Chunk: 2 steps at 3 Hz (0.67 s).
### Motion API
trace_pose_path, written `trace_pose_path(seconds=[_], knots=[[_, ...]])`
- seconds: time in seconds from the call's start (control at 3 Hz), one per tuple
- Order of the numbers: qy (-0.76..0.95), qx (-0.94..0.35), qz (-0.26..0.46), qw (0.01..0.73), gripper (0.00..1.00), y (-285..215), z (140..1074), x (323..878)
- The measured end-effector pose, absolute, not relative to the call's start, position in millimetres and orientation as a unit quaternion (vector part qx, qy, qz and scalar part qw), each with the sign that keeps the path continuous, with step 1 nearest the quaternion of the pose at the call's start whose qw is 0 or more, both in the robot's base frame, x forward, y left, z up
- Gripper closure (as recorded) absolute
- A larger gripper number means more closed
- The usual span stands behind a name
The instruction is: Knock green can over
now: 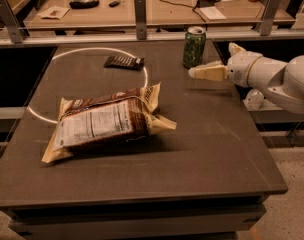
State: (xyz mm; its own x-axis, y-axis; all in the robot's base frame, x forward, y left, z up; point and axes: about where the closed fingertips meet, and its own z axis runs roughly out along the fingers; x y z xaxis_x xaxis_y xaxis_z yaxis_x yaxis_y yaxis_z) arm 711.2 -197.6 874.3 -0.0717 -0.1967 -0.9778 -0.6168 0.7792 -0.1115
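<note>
The green can [194, 47] stands upright near the far right edge of the dark table [207, 149]. It has mottled green print and a silver top with a pull tab. My gripper [193, 72] reaches in from the right on a white arm [272, 76]. Its cream fingertip sits just in front of the can's base, very close to it. I cannot tell whether it touches the can.
A large brown and tan snack bag [104, 124] lies in the table's middle left. A small dark flat packet [123, 61] lies far left of the can, by a white ring mark [92, 51]. A wooden desk with clutter [142, 4] stands behind a rail.
</note>
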Motion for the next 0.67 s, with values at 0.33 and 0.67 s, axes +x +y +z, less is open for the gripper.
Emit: trace_pose_path(seconds=[0.33, 0.67], knots=[[0.711, -0.292, 0.172, 0.616, 0.00, -186, 876, 734], [0.709, -0.302, 0.173, 0.613, 0.00, -174, 878, 751]])
